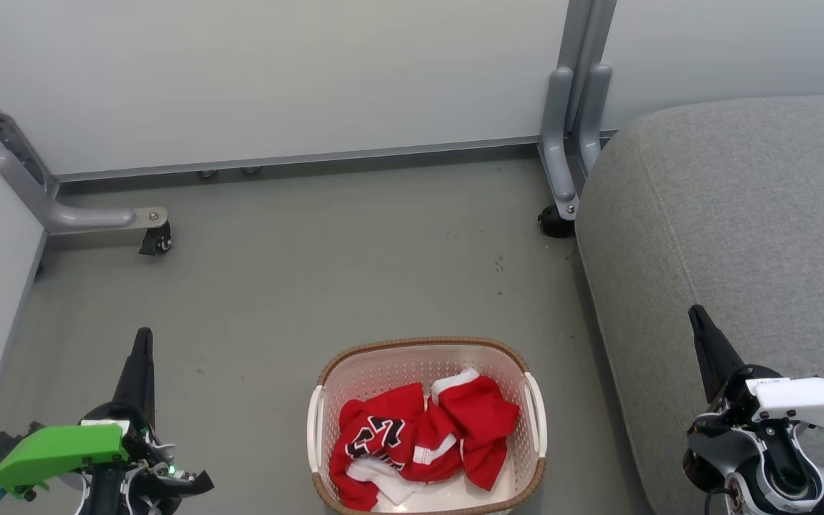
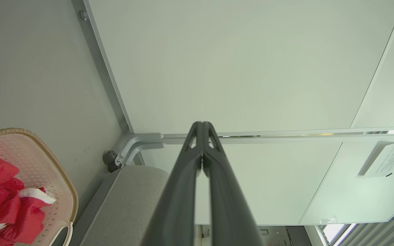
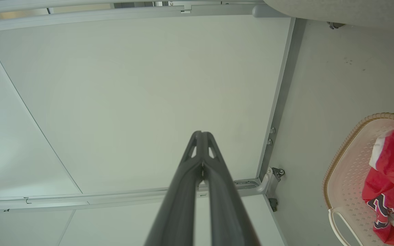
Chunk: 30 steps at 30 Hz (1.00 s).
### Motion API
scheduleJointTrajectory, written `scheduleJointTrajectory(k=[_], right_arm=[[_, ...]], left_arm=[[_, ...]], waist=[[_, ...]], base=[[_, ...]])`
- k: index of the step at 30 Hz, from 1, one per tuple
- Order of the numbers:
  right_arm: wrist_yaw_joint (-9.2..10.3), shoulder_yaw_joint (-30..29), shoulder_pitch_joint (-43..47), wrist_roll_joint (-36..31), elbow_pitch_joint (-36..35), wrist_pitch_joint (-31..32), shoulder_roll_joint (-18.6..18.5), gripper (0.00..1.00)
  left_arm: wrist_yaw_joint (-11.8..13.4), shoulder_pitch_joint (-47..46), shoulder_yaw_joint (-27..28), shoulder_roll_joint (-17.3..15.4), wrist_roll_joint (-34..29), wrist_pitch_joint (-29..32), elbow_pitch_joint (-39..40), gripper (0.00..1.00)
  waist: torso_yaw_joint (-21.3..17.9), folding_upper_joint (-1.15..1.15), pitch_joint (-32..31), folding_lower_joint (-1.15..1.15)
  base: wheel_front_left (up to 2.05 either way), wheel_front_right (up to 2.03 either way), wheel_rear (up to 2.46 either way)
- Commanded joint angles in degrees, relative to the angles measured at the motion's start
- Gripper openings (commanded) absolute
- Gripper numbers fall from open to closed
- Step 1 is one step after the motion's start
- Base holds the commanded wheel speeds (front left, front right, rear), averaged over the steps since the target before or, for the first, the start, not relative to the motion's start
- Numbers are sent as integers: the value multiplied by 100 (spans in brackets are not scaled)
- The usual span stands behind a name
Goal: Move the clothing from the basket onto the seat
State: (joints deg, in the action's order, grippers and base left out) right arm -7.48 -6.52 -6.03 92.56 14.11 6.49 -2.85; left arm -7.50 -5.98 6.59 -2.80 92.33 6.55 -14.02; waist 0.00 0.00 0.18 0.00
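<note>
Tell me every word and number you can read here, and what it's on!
Black-and-white numerals on the red clothing in the basket: crumpled, maybe "23", not sure.
Printed notice on the wall panel: too small to read.
No other text can be read.

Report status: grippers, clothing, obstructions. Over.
Left gripper shut, empty. Right gripper shut, empty. Clothing all in basket; seat bare, to its right. Nothing visible between them.
</note>
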Motion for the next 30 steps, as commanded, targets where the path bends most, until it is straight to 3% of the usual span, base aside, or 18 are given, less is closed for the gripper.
scheduleJointTrajectory(k=[1, 8, 9, 21, 30], right_arm=[[-2, 1, -47, -29, 7, 3, -11, 0], [-2, 1, -47, -29, 7, 3, -11, 0], [0, 0, 7, 1, 13, 0, 3, 100], [1, 191, 58, -290, -40, -293, -46, 100], [0, 217, 57, -1737, -307, -534, -80, 100]], left_arm=[[-12, -56, 1, -13, 18, 11, -4, 0], [-12, -56, 1, -13, 18, 11, -2, 0], [1, 5, 0, 3, 0, -1, -15, 100], [1, -6, -220, -24, -156, -293, 90, 100], [1, -43, -365, -101, -1310, -539, 417, 100]], waist=[[0, 0, 0, 0], [0, 0, 0, 0], [0, 0, 0, 0], [-1, 0, 6, 0], [-3, 0, 10, 0]], base=[[0, 0, 0], [0, 0, 0], [0, 0, 0], [0, 0, 0], [0, 0, 0]])
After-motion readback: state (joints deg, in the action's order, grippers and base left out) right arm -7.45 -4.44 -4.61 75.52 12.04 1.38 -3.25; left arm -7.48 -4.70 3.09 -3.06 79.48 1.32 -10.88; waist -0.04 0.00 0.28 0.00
